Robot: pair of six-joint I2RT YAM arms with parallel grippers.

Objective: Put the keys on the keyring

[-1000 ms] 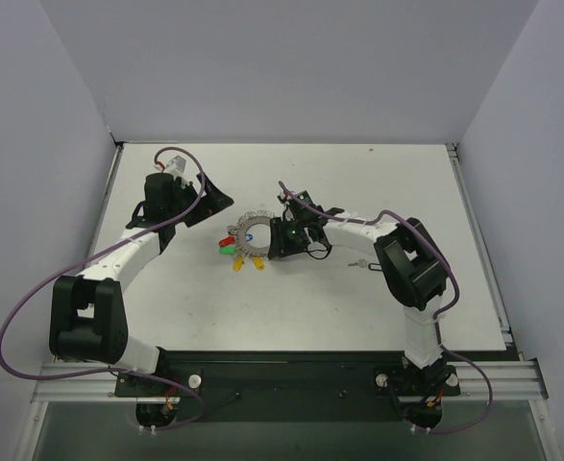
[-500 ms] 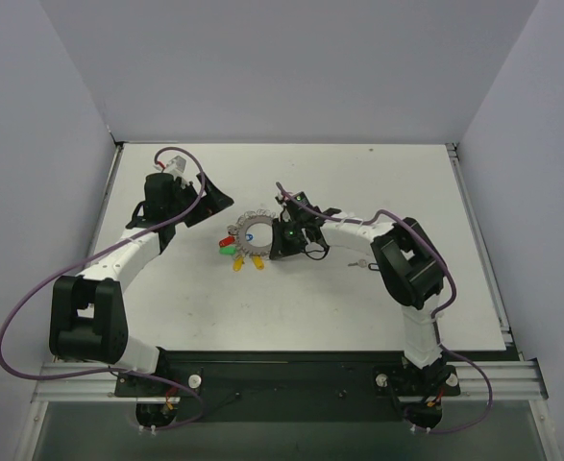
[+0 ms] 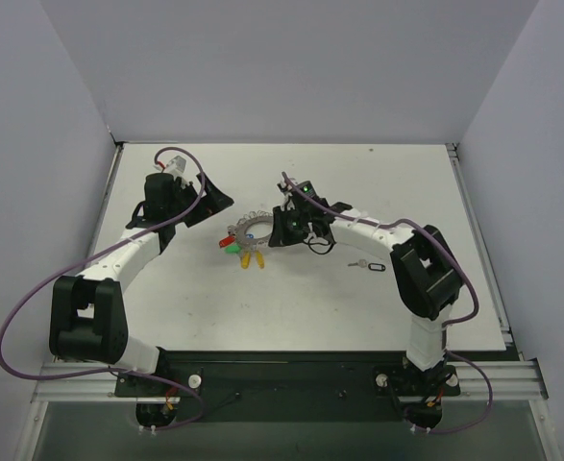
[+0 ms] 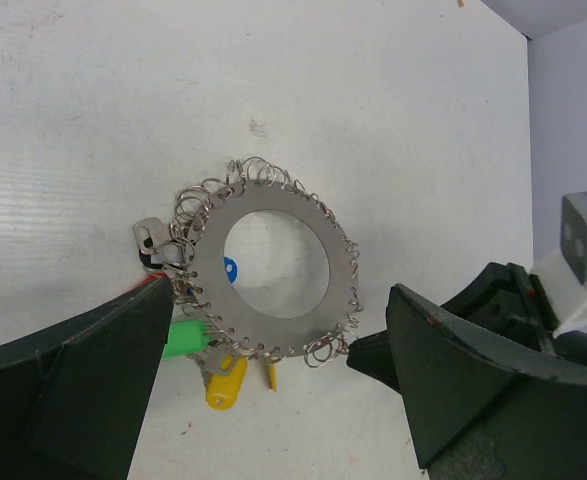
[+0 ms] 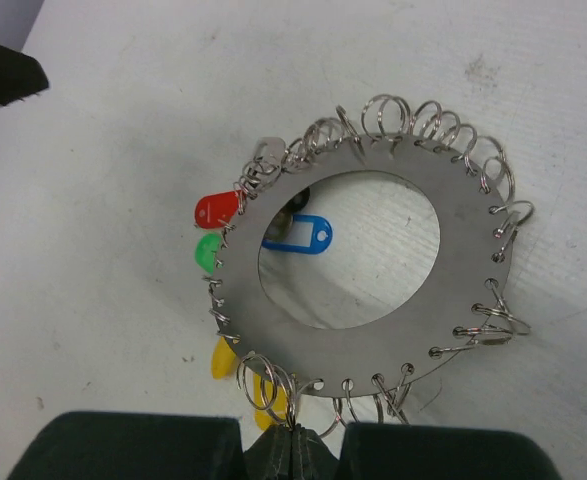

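Two robot arms were seen from above, bolted at the near edge of a white desk [image 3: 166, 307]. Beside the right arm, a small silvery key [image 3: 363, 263] was seen lying alone on the desk.

Further in, near the desk's middle, the keyring [image 3: 248, 229] was held at its right-hand rim by the right claw [image 3: 278, 230]. In the right wrist view the keyring was shown as a flat silvery disc with a large round hole, edged all round with small wire loops. The dark fingertips [image 5: 271, 455] were pressed together on the loops at its nearest edge. A shadow was visible through the hole, so that edge appeared to be raised off the desk.

The other keys [image 5: 216, 210], with red, green and yellow heads, were gathered along the ring's near left side. A blue tag [image 5: 301, 235] was seen through the hole.

Just beyond the ring, the left claw [image 3: 205, 208] was held spread wide, with nothing gripped.
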